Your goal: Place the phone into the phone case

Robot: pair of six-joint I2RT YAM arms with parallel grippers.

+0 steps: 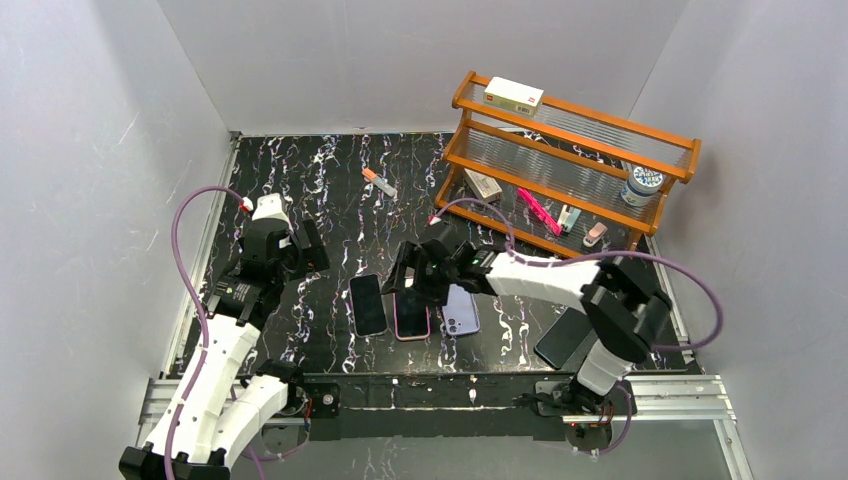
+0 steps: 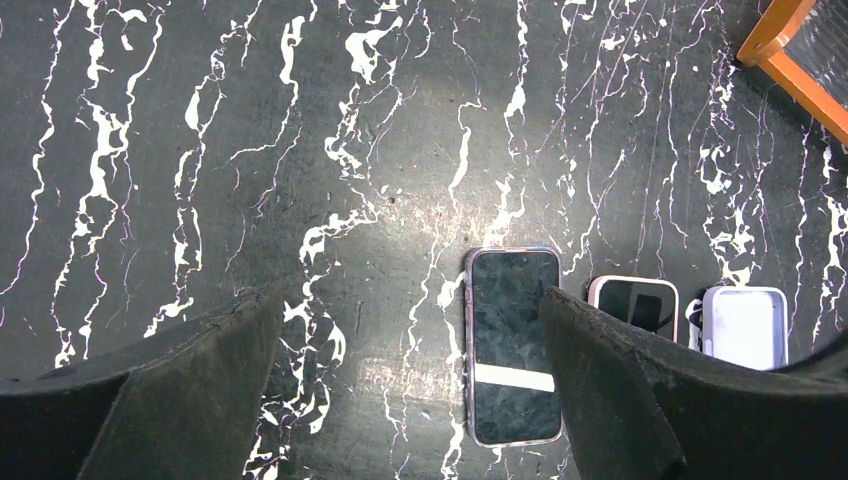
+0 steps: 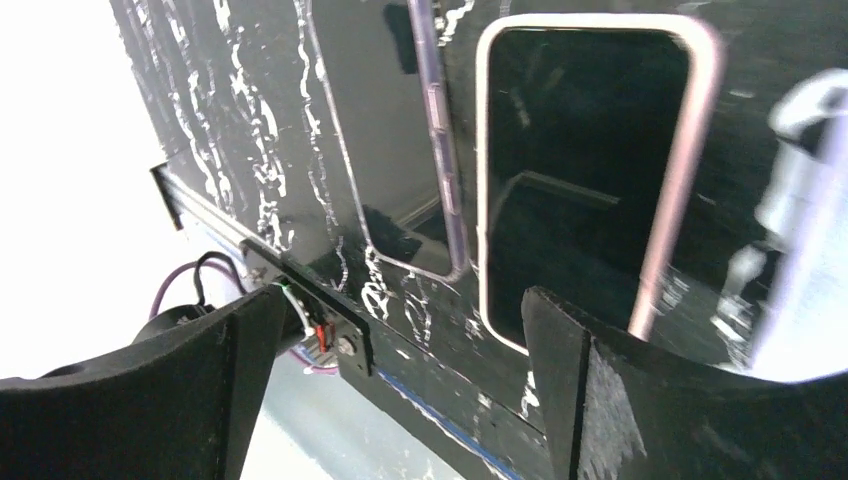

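Three flat items lie side by side near the table's front. A dark phone with a clear purplish rim [image 1: 367, 304] is on the left, also in the left wrist view [image 2: 510, 340] and the right wrist view [image 3: 380, 120]. A pink-rimmed phone [image 1: 411, 315] [image 2: 634, 303] [image 3: 585, 170] is in the middle. A lavender phone case [image 1: 461, 311] [image 2: 745, 325] is on the right. My right gripper [image 1: 413, 282] [image 3: 400, 380] is open and empty, low over the pink-rimmed phone's far end. My left gripper [image 1: 305, 250] [image 2: 410, 390] is open and empty, left of and behind the dark phone.
A wooden rack [image 1: 575, 165] stands at the back right with a white box [image 1: 513, 96], a jar [image 1: 641, 184] and a pink marker [image 1: 538, 211]. A small pen [image 1: 379, 182] lies on the table behind the phones. A dark flat slab [image 1: 563, 338] lies by the right arm's base.
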